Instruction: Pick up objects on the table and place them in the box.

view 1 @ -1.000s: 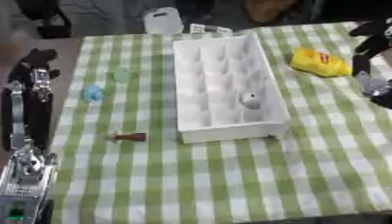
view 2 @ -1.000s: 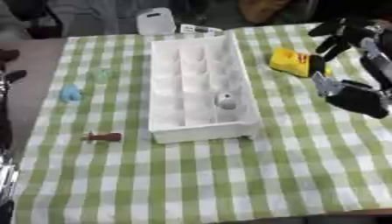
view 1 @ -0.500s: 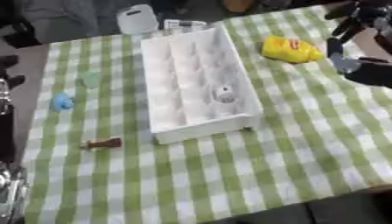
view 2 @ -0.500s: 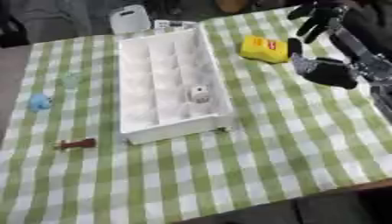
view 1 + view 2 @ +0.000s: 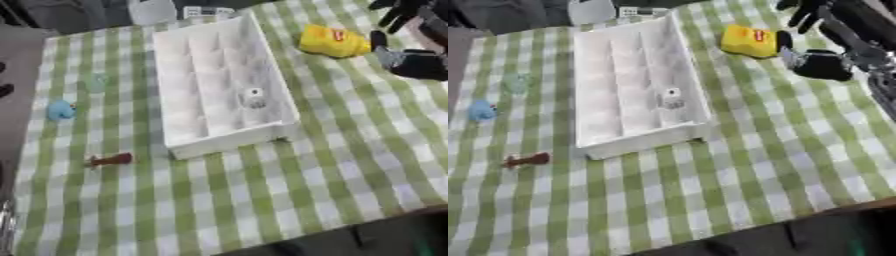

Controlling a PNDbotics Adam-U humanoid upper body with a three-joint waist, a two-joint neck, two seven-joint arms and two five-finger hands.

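Observation:
A white box [image 5: 188, 142] with many compartments lies in the middle of the green checked tablecloth. One small white and grey thing [image 5: 253, 97] sits in a compartment near its right wall. A yellow object [image 5: 748, 41] with a red mark lies at the far right. My right hand [image 5: 398, 9] hovers open just right of it, fingers spread above it, thumb close to its edge. Left of the box lie a blue thing [image 5: 60, 109], a pale green thing [image 5: 96, 82] and a small reddish-brown thing [image 5: 112, 160]. A dark bit of my left hand [image 5: 4, 90] shows at the left edge.
A white jug-like container [image 5: 150, 10] and a small labelled item [image 5: 206, 11] stand beyond the box at the far edge. The table's near edge [image 5: 350, 225] runs askew across the bottom, with dark floor below it.
The whole picture has shifted and tilted, so the camera moved. My right hand stays beside the yellow object. The things on the cloth have not moved.

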